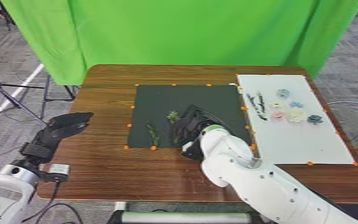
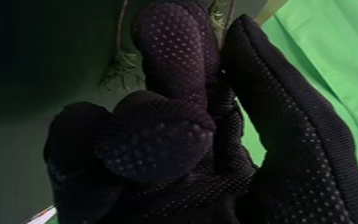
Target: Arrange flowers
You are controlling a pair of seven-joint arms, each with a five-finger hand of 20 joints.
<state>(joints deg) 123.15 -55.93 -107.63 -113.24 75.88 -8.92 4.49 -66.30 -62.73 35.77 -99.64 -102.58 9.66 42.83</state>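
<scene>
- Black right hand (image 1: 190, 128): fingers narrow, seemingly pinching a stem (image 2: 218, 15) against the thumb.
- Sprig (image 2: 120, 73): beside those fingers, on the mat (image 1: 158, 98).
- Squeeze lightly, lower flat, then open without dragging.

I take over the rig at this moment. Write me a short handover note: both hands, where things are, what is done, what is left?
Left hand: open, by the table's left side.
Right hand: over the dark mat, beside a green sprig; grip on it unclear.
Done: this sprig and another sprig are at the mat.
Left: flower heads and dark twigs lie on the white sheet, probably to be arranged next.
</scene>
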